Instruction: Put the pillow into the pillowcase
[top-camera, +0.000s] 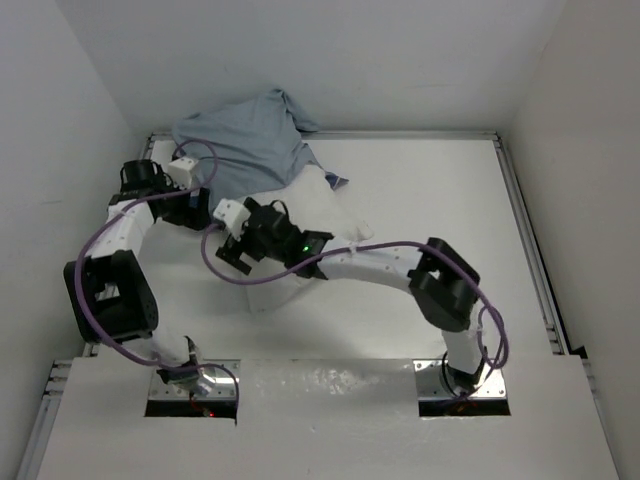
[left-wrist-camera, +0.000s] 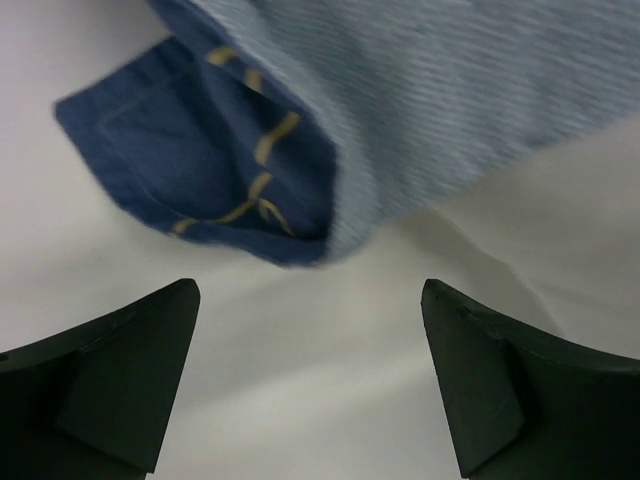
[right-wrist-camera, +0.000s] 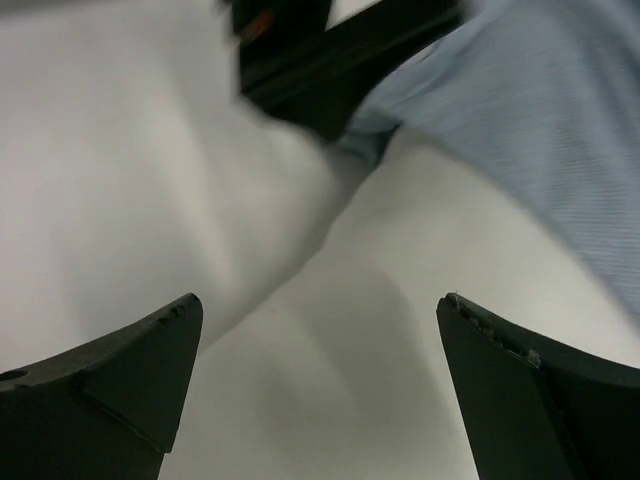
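Left fingers (left-wrist-camera: 130, 380) spread wide apart, nothing between them, hovering over white fabric just below folded navy corner (left-wrist-camera: 200, 150) with yellowish line drawing. Right fingers (right-wrist-camera: 120, 390) also wide apart and empty, above white fabric, grey-blue cloth at upper right of that view. Large plump white rectangular pillow (top-camera: 325, 200) lies on white desk (top-camera: 450, 200), left of centre, under both wrists. Soft blue fabric pillowcase (top-camera: 245, 140), pale grey-blue side outward, bunched at far left corner of desk, draped over far end of pillow; near end of pillow bare
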